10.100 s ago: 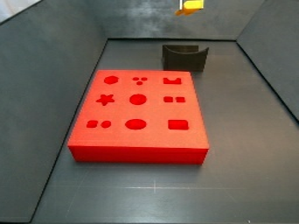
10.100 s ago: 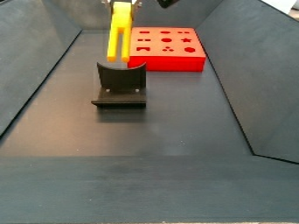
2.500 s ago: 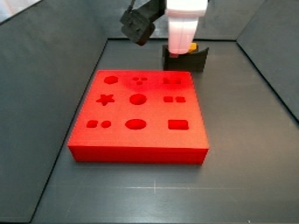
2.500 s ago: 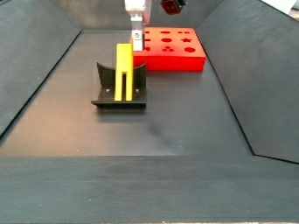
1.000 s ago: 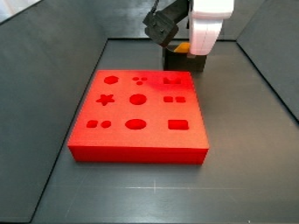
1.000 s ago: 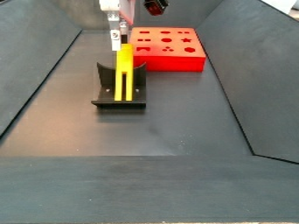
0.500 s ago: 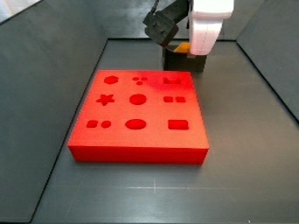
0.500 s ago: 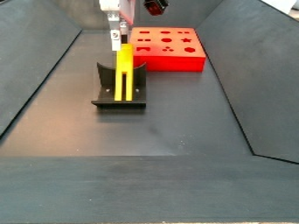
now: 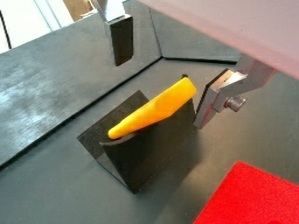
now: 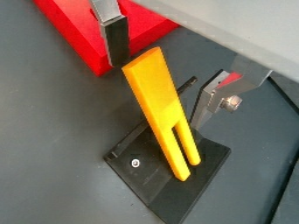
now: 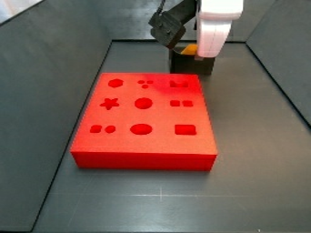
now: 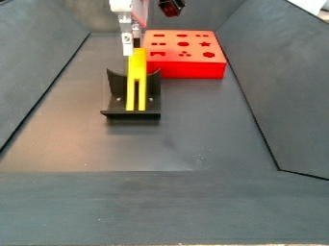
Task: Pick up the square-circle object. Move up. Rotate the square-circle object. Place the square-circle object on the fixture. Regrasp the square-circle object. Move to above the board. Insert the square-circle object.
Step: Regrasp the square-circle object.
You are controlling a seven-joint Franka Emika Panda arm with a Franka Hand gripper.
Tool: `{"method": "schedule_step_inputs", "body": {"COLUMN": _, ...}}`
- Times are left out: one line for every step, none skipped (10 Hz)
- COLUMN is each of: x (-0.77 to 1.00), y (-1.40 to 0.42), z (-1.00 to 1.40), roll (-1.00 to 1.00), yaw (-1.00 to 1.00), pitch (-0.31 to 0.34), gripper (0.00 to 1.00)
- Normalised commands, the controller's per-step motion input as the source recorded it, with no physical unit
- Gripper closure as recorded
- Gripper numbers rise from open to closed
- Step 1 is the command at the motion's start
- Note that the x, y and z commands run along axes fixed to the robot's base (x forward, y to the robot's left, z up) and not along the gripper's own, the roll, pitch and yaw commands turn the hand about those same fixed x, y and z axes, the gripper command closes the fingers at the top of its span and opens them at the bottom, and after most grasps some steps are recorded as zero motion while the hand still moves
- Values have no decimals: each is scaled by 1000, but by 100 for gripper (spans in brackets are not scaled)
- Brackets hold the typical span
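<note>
The square-circle object (image 10: 163, 109) is a slim yellow bar that leans in the notch of the dark fixture (image 10: 160, 182), forked end down. In a side view the square-circle object (image 12: 137, 77) stands tilted on the fixture (image 12: 131, 102). My gripper (image 10: 158, 92) is open around the bar's upper end. One finger (image 10: 114, 44) hangs close to the bar's top corner and the other finger (image 10: 211, 103) stands apart from it. Both wrist views show this straddle, with the gripper (image 9: 163, 89) over the bar (image 9: 152, 114). The red board (image 11: 144, 118) lies apart from the fixture (image 11: 192, 62).
Dark sloped walls (image 12: 38, 86) enclose the grey floor on both sides. The white hand body (image 11: 215, 27) hides the fingers in a side view. The board (image 12: 184, 53) sits behind the fixture, and its red corner (image 9: 251, 197) shows in a wrist view.
Ten seconds ago the bar hung held above the fixture; now it rests there, released. Since 2.5 s ago the gripper shifted over to the bar's upper end. Nothing moved in the last second.
</note>
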Motion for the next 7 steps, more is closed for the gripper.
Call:
{"method": "schedule_step_inputs", "body": {"x": 78, "y": -11, "z": 7, "roll": -43, "yaw": 62, "pitch": 210, "gripper": 0}}
{"method": "schedule_step_inputs", "body": {"x": 78, "y": -11, "z": 7, "roll": -43, "yaw": 62, "pitch": 210, "gripper": 0}}
{"method": "schedule_step_inputs", "body": {"x": 78, "y": -11, "z": 7, "roll": -43, "yaw": 62, "pitch": 210, "gripper": 0}}
{"method": "schedule_step_inputs", "body": {"x": 78, "y": -11, "z": 7, "roll": -43, "yaw": 62, "pitch": 210, "gripper": 0}}
{"method": "schedule_step_inputs", "body": {"x": 78, "y": -11, "z": 7, "roll": -43, "yaw": 62, "pitch": 210, "gripper": 0}}
{"method": "schedule_step_inputs", "body": {"x": 78, "y": -11, "z": 7, "roll": -43, "yaw": 62, "pitch": 210, "gripper": 0}}
{"method": "schedule_step_inputs", "body": {"x": 78, "y": -11, "z": 7, "roll": -43, "yaw": 62, "pitch": 210, "gripper": 0}}
